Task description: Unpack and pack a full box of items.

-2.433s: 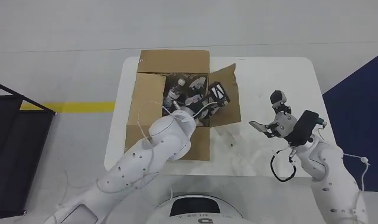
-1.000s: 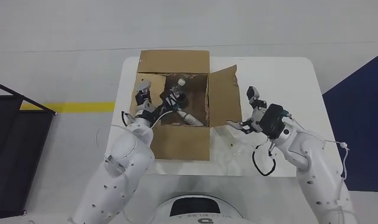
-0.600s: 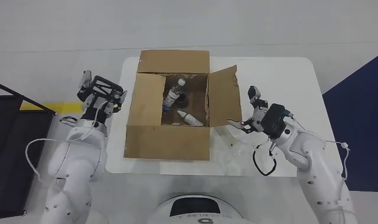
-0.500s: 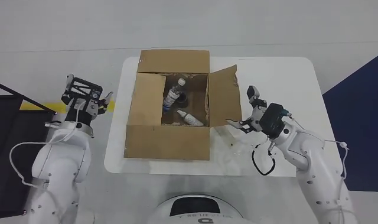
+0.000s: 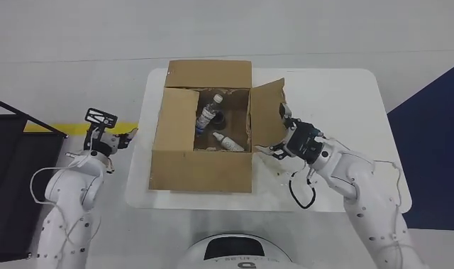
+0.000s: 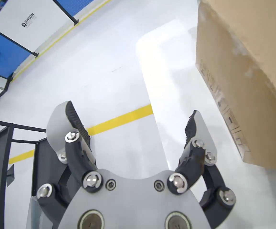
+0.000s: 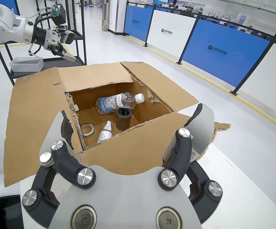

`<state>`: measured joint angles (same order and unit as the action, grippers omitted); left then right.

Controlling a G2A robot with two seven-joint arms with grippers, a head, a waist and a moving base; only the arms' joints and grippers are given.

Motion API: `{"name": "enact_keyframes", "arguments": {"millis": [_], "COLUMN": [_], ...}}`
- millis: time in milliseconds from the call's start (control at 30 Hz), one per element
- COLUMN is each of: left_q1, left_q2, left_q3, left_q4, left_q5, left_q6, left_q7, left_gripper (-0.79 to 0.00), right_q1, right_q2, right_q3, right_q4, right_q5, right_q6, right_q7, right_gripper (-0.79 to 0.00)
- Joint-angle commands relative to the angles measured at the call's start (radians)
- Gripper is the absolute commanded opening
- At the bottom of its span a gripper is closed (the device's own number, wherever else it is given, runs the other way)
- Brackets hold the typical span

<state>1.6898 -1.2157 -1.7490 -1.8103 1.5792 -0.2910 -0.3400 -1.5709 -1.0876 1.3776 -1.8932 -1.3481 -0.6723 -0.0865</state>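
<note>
Box (image 5: 202, 171) is sitting flaps-open. Inside, the water bottle (image 7: 115, 103) is lying beside a black cylinder (image 7: 123, 120). It's looking light, thin-walled and slick, so I'm thinking gentle mid-body pinch. Right gripper (image 7: 133, 117) is hanging wide at the right flap. Left gripper (image 6: 131, 110) is hanging wide and empty, well left of the box.

box (image 5: 202, 171) x1, mid table | table (image 5: 333, 99) x1 | btls x2 in box: water btl (image 7: 115, 104) x1, sm white btl (image 7: 104, 133) x1 | blk cylinder (image 7: 123, 120) x1 | metal ring (image 7: 87, 129) x1 | grippers x2: left gripper (image 6: 130, 113), right gripper (image 7: 133, 114) | blk rack (image 5: 21, 162) x1, left of table | clear tray (image 7: 25, 64) x1 on rack
</note>
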Motion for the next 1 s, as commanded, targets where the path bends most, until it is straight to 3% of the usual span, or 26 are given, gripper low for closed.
{"name": "enact_keyframes", "arguments": {"millis": [0, 167, 433, 967], "left_q1": [-0.018, 0.010, 0.073, 0.072], "left_q2": [-0.001, -0.001, 0.004, 0.004], "left_q3": [0.005, -0.077, -0.161, -0.165], "left_q4": [0.034, 0.034, 0.011, 0.041], "left_q5": [-0.006, -0.159, -0.382, -0.447], "left_q6": [0.018, 0.026, -0.124, -0.149], "left_q7": [0.017, 0.092, 0.144, 0.182], "left_gripper": [0.000, 0.000, 0.000, 0.000], "right_q1": [0.006, 0.022, 0.016, 0.031], "right_q2": [-0.002, -0.004, -0.007, -0.009], "right_q3": [-0.021, -0.070, -0.131, -0.169], "right_q4": [-0.002, -0.001, -0.120, -0.144], "right_q5": [-0.008, -0.025, -0.003, -0.012], "right_q6": [0.005, -0.012, 0.013, -0.019], "right_q7": [0.005, 0.042, 0.189, 0.173], "right_gripper": [0.000, 0.000, 0.000, 0.000]}}
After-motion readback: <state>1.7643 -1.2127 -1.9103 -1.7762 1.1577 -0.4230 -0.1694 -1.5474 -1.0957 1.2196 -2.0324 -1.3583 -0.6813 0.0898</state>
